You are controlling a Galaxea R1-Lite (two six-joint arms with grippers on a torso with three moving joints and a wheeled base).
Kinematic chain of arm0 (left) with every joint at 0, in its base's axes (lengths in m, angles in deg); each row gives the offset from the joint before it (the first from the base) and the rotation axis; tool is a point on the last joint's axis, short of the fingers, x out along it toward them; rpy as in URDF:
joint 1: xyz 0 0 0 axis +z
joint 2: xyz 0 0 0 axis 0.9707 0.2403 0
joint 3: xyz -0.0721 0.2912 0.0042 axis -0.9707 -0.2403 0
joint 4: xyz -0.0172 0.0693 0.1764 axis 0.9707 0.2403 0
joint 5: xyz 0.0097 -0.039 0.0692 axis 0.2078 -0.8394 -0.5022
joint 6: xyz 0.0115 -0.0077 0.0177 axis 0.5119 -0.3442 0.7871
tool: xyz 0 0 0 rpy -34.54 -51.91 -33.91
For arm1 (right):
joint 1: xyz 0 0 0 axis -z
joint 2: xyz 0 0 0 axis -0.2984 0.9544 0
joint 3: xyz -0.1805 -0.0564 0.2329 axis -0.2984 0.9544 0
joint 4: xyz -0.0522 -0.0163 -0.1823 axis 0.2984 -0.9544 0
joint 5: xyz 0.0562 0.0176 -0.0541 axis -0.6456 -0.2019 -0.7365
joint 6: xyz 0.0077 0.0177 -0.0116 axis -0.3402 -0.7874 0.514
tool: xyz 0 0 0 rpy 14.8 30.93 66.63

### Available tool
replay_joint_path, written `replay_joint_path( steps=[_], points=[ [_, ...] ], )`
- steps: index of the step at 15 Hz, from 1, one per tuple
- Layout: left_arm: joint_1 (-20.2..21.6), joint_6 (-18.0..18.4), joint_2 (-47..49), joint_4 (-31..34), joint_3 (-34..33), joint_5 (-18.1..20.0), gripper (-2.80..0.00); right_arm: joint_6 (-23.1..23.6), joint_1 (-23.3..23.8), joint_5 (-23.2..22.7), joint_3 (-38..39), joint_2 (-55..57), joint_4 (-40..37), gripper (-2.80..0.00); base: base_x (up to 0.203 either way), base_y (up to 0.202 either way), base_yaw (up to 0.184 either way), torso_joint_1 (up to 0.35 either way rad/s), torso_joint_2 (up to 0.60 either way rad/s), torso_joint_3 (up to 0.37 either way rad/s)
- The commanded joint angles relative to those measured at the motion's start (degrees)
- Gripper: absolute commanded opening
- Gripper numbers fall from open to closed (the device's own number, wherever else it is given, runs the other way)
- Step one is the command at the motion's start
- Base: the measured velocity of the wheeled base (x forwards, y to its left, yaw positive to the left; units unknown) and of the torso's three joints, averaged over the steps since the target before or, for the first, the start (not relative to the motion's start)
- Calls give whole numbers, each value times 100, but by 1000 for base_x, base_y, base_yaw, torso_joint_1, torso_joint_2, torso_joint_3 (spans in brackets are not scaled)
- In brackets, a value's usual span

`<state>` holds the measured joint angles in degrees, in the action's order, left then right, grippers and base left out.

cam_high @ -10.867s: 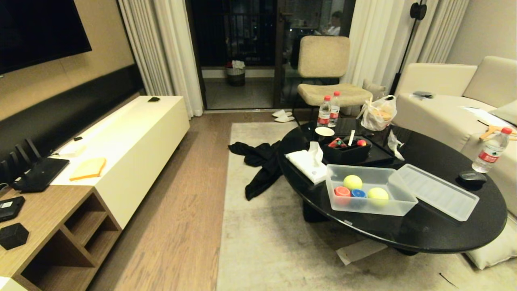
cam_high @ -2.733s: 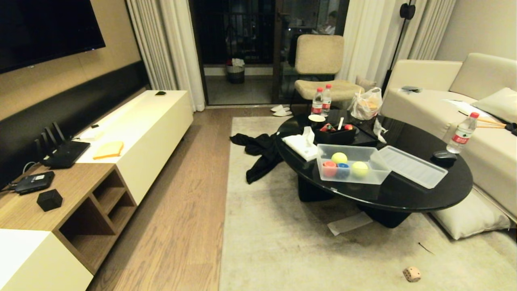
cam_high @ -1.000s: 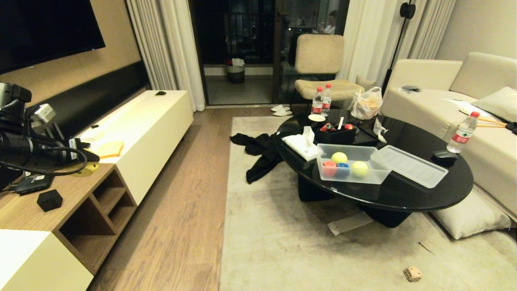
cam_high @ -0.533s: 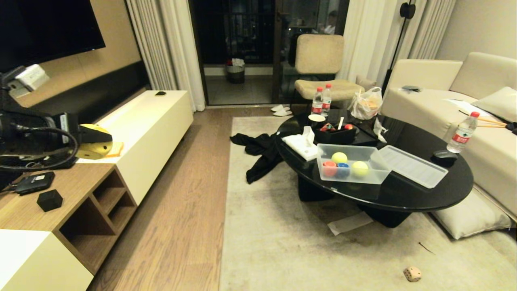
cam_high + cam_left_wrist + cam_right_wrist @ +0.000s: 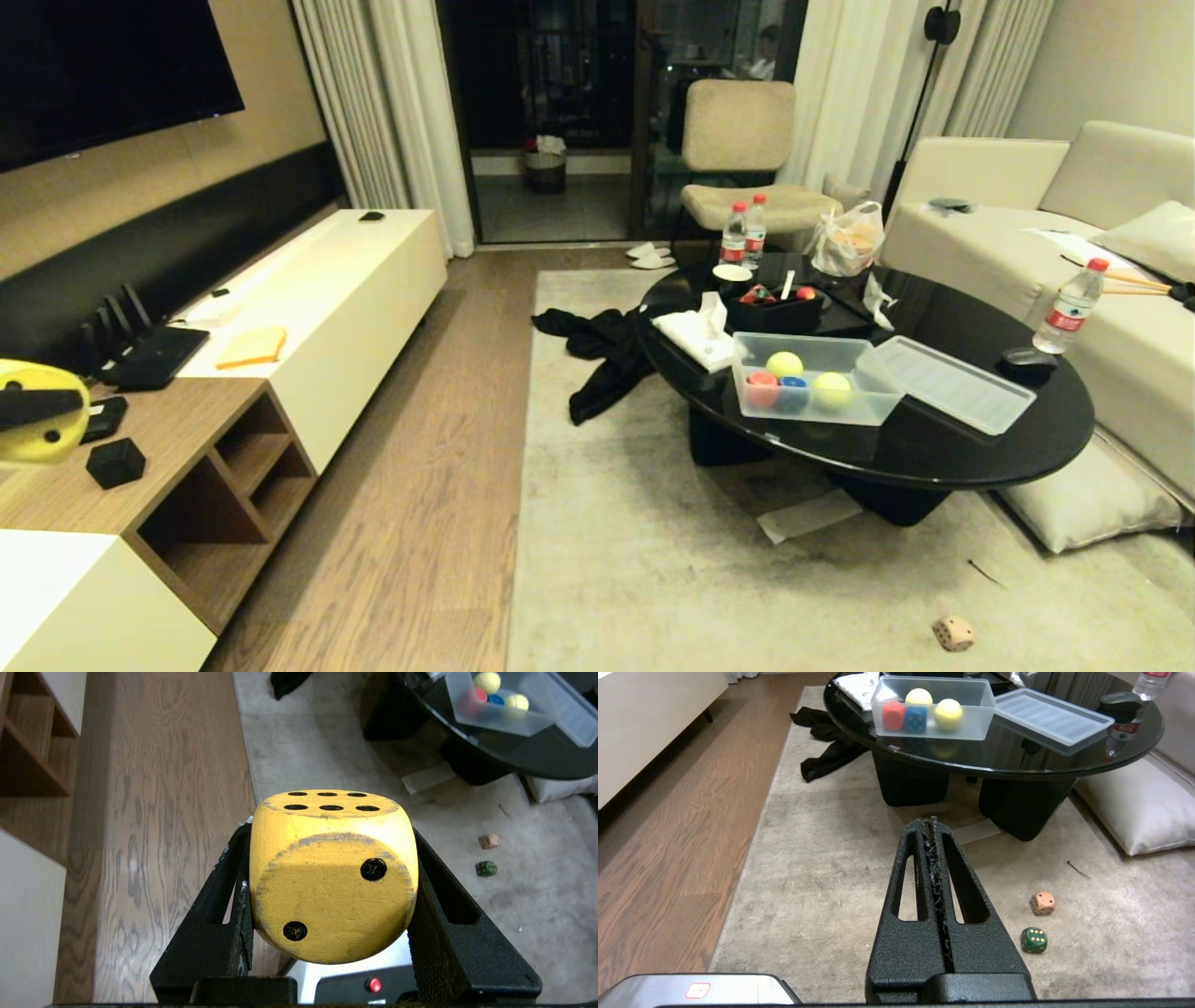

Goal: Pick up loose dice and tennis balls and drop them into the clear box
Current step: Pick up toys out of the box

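Left gripper (image 5: 332, 891) clamps a yellow die (image 5: 332, 875) between both fingers (image 5: 219, 914), jaws spread to the width of the die; 6-pip face away from the wrist, 2-pip face toward the camera. In the head view the die shows at the far left edge (image 5: 37, 413), over the wooden shelf unit (image 5: 177, 467). Clear box (image 5: 495, 702) sits well ahead and to one side of this gripper on the black round table (image 5: 537, 760), lid (image 5: 957, 383) off and lying just beside the box. Box holds 2 tennis balls (image 5: 948, 714), a red die (image 5: 893, 715) and a blue die (image 5: 916, 718). Right gripper (image 5: 934, 826) is fully closed, fingers pressed together, nothing held, hanging low over the rug (image 5: 831, 896). Cream die (image 5: 1042, 903) and dark green die (image 5: 1034, 940) lie loose on the rug near this gripper, off to its side, close together but apart, both short of the table
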<state>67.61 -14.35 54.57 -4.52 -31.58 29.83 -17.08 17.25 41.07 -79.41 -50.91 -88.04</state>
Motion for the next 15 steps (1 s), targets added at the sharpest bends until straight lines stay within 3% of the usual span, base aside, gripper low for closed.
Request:
replay_joint_path(
  steps=[1, 2, 3, 10, 13, 15],
  points=[
    [138, -18, -1053, 29, -715, -385, -280, -1, -2, 0, -2, 0, 0, -280, 0, 0, 0, 0, 0, 0],
    [302, -48, -1163, 31, -834, -912, -280, -1, 2, 0, -2, 0, 0, -280, 0, 0, 0, 0, 0, 0],
    [365, -88, -1336, 20, -947, -1111, -280, -1, -5, -1, -2, 9, 0, -280, 0, 0, 0, 0, 0, 0],
    [556, -52, -2572, 31, -2317, -1196, -280, -1, 2, 0, -2, 1, 0, -280, 0, 0, 0, 0, 0, 0],
    [765, 224, -3149, -51, -2993, -1146, -280, -1, 2, 0, -2, 9, 8, -280, 0, 0, 0, 0, 0, 0],
    [775, 410, -3579, -342, -3518, -867, -280, -1, 2, -8, -2, 0, 8, -280, 0, 0, 0, 0, 0, 0]
  ],
)
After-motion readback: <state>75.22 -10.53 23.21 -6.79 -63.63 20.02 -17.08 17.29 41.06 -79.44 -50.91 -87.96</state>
